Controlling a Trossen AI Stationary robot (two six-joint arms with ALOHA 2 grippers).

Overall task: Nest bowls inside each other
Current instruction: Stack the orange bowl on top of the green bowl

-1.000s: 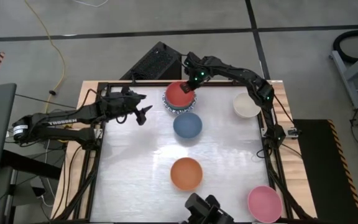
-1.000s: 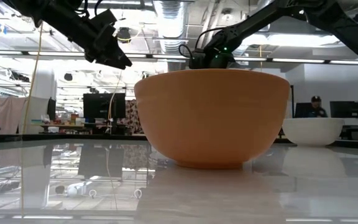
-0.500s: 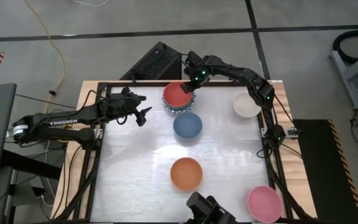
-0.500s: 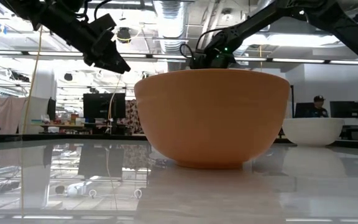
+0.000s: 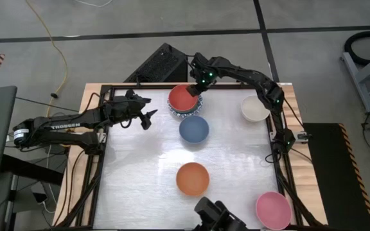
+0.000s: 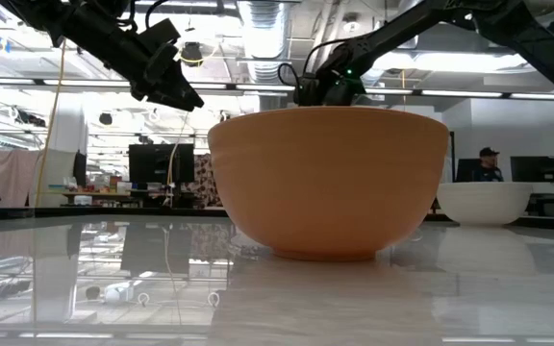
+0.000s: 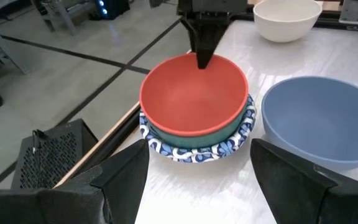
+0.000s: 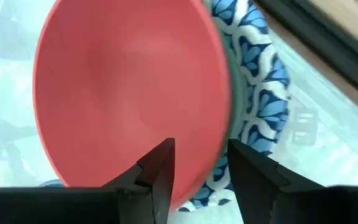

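A red bowl [image 5: 184,97] sits nested in a teal bowl [image 7: 194,134], which sits in a white bowl with a blue-patterned rim [image 7: 188,151], at the table's far middle. My right gripper [image 5: 197,89] is open at the red bowl's far right rim [image 8: 219,134], one finger inside [image 8: 160,165] and one outside [image 8: 247,168]. My left gripper [image 5: 149,113] hovers open to the left of the stack, holding nothing. A blue bowl [image 5: 193,129], an orange bowl [image 5: 193,178], a cream bowl [image 5: 255,108] and a pink bowl [image 5: 273,208] stand apart on the table.
The blue bowl stands just near-side of the stack. The orange bowl [image 6: 330,178] fills the low view, hiding the stack. A black box [image 5: 162,64] lies beyond the far edge and a dark camera mount [image 5: 217,217] sits at the near edge. Bare tabletop lies at the left.
The red bowl, held tipped by its far right rim a second ago, now sits level in the teal bowl. My right gripper has let go of that rim and stays there with its fingers on either side.
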